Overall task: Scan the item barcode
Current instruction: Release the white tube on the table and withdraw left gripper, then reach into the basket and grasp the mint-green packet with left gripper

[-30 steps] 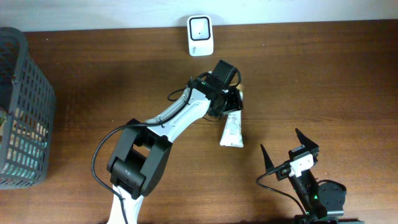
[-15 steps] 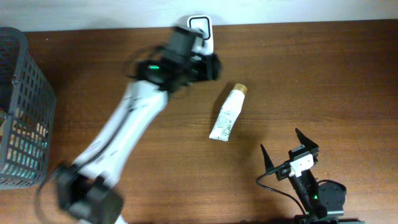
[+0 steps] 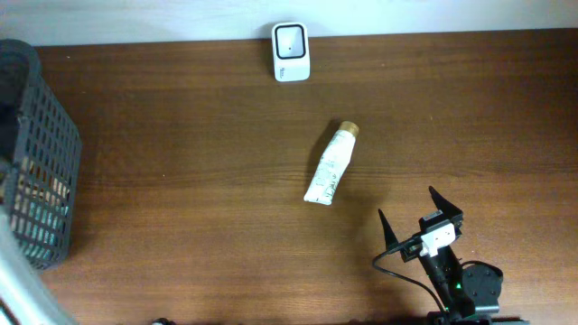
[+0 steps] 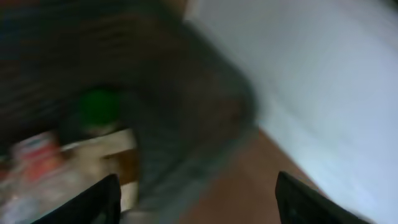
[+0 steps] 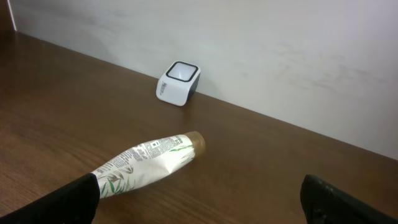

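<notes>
The item, a white tube (image 3: 330,165) with green leaf print and a tan cap, lies flat mid-table, cap toward the white barcode scanner (image 3: 291,51) at the back edge. Nothing touches the tube. In the right wrist view the tube (image 5: 146,160) lies just ahead of my open right gripper (image 5: 199,193), with the scanner (image 5: 178,83) beyond it by the wall. From overhead the right gripper (image 3: 411,212) sits at the front right, apart from the tube. My left gripper (image 4: 196,183) is open and empty in a blurred view over the basket. Its arm shows overhead only as a pale blur (image 3: 23,289).
A dark grey mesh basket (image 3: 41,144) holding packaged goods stands at the table's left edge. In the left wrist view the basket rim (image 4: 205,112) is blurred, with a green item (image 4: 99,109) inside. A white wall runs along the back.
The left arm let go of the tube and swung fast left to the basket. The tube now lies alone, shifted slightly left. The right arm has not moved.
</notes>
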Available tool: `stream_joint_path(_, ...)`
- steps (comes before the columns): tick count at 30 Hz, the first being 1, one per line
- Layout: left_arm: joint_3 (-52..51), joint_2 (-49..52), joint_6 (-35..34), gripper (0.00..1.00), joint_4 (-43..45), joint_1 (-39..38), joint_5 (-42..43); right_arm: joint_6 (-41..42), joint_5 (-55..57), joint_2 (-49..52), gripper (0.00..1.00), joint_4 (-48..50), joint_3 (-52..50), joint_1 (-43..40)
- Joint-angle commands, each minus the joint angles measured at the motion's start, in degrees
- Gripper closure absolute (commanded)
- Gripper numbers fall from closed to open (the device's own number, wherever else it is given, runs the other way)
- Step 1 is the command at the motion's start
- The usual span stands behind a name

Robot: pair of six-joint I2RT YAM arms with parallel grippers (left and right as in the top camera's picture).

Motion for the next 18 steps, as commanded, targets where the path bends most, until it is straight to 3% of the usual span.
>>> stream_joint_path(1,0.1,3.9,-0.7,0.23,-3.8,7.7,0.1,0.6,-0.5,-0.4,0.02,-0.1,-0.4,0.2)
stream_joint_path(7,0.1,11.4,1.0,0.18,-10.2,12.2,-3.7,0.6,-0.5,-0.4,0.02,-0.1,-0.4,0.2)
stream_joint_path(10,0.1,15.3,1.0,0.01,-13.4,12.2,-9.4,0.6,-0.5,-0.4,0.02,-0.1,-0.4,0.2)
stream_joint_path(18,0.1,25.8,4.3,0.00,-18.9,12.4,-12.3,0.6,-0.5,-0.4,0.02,-0.1,-0.4,0.2)
